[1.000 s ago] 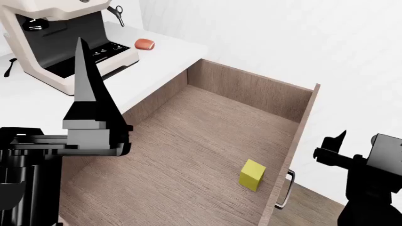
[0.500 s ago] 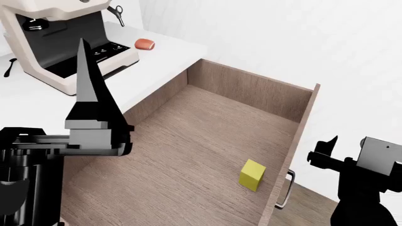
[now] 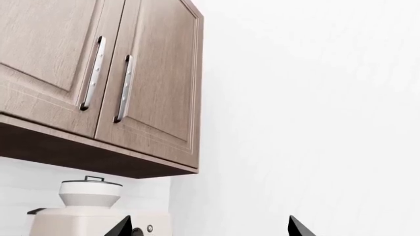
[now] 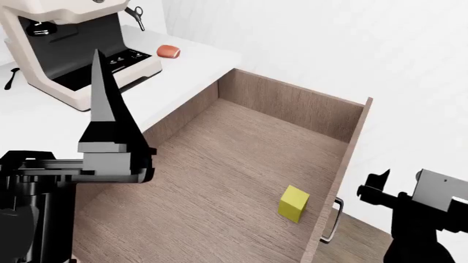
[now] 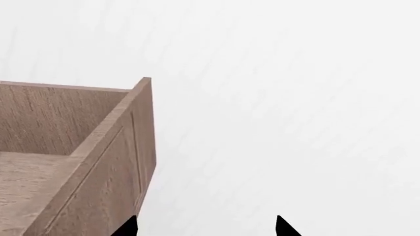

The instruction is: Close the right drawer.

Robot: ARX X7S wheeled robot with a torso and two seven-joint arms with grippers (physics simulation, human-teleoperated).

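Note:
The right drawer (image 4: 219, 164) stands pulled far out, a deep brown wood-grain box. Its front panel (image 4: 349, 159) runs along the right side, with the silver bar handle (image 4: 334, 219) on its outer face. A yellow cube (image 4: 294, 203) lies inside near the front. My right gripper (image 4: 374, 186) is open and empty, just outside the drawer front beside the handle and apart from it. In the right wrist view the gripper (image 5: 204, 230) looks along the drawer front (image 5: 111, 167). My left gripper (image 3: 208, 231) is open and empty, its finger (image 4: 102, 104) raised over the drawer's left side.
A cream espresso machine (image 4: 66, 49) and a small red object (image 4: 169, 51) sit on the white counter (image 4: 183, 82) left of the drawer. A white wall rises behind. The left wrist view shows wall cabinets (image 3: 98, 73) above the machine (image 3: 92, 206).
My right gripper has moved a little left and down, closer to the drawer front, and its wrist has turned. The left arm and the drawer have hardly moved.

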